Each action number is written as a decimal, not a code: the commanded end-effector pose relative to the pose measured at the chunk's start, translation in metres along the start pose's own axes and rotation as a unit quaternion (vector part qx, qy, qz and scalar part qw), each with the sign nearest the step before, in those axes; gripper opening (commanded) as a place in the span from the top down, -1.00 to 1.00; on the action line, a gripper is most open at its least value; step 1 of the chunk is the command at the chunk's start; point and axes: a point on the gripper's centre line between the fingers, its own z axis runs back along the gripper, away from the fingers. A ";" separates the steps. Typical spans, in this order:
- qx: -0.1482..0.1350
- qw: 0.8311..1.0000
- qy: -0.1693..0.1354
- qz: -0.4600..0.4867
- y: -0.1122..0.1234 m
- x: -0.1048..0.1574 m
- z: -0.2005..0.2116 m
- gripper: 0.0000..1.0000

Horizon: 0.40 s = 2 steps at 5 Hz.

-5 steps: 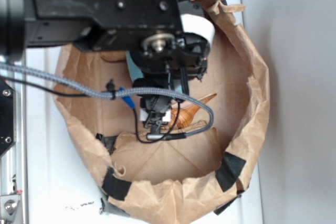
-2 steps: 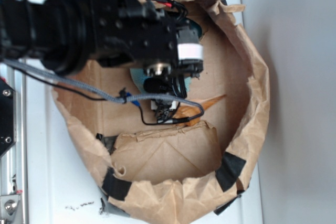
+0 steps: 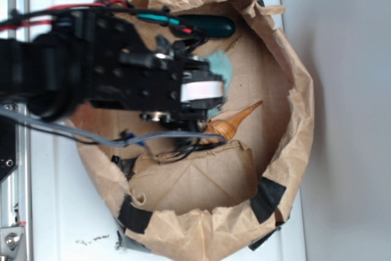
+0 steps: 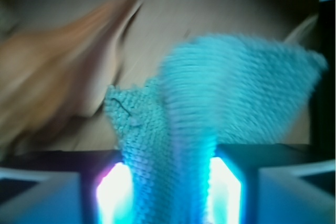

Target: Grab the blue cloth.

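While the gripper (image 4: 169, 192) pinches the blue cloth (image 4: 210, 114) at lower centre of the wrist frame, the seashell (image 3: 235, 121) lies centre-right inside the paper bag (image 3: 293, 120).

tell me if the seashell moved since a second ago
Cannot tell for sure. The seashell looks slightly higher against the folded cardboard flap than before, but the arm hid much of it earlier, so any shift is small.
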 end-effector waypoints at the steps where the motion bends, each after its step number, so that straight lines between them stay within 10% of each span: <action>1: -0.078 0.997 -0.008 0.011 0.010 0.018 0.091 1.00; 2: -0.093 0.996 0.006 0.016 0.009 0.023 0.109 1.00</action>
